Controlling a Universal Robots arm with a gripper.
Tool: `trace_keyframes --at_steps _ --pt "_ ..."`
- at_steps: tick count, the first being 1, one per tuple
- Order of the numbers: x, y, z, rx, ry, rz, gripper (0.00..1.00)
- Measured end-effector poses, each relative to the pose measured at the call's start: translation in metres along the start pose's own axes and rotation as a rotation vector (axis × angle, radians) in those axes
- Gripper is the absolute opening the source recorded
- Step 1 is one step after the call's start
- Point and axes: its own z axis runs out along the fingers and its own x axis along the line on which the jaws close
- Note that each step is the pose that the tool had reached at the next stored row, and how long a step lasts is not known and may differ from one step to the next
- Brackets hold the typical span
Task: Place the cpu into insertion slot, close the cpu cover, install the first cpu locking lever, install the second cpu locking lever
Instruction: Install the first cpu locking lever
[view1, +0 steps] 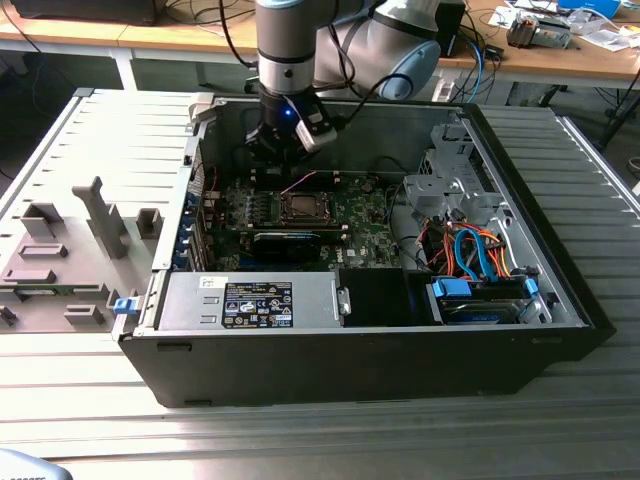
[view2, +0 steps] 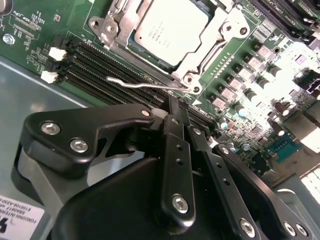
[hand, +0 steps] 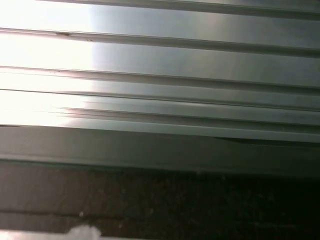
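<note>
The cpu, a dull silver square, lies in the insertion slot on the green board. The cpu cover, a silver frame, is down around it. One thin wire locking lever juts out from the socket's corner, over the black memory slots. In the second wrist view my gripper has its two black fingers together, with the tips right by that lever near the socket corner; I cannot tell whether they touch it. In the exterior view the gripper hangs just behind the socket, inside the open case.
Black memory slots run beside the socket. A silver power supply fills the left part of the case front, and a drive cage with orange and blue cables stands at the exterior view's right. Grey fixtures sit outside on the ribbed table.
</note>
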Motion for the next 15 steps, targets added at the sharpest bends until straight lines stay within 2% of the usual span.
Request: trace_keyframes --at_steps 5,6,8,10,15 --pt "-0.0009 -0.0001 0.0041 0.0005 0.0000 0.000 0.11" --pt "-0.0011 -0.0001 0.0045 0.0034 0.0004 0.000 0.11" --pt "-0.0013 -0.0002 0.0050 0.0145 0.0009 0.000 0.11" --pt "-0.0015 -0.0002 0.0056 0.0191 0.0014 0.000 0.11" --pt "-0.0019 -0.0003 0.0076 0.0202 0.0015 0.000 0.11"
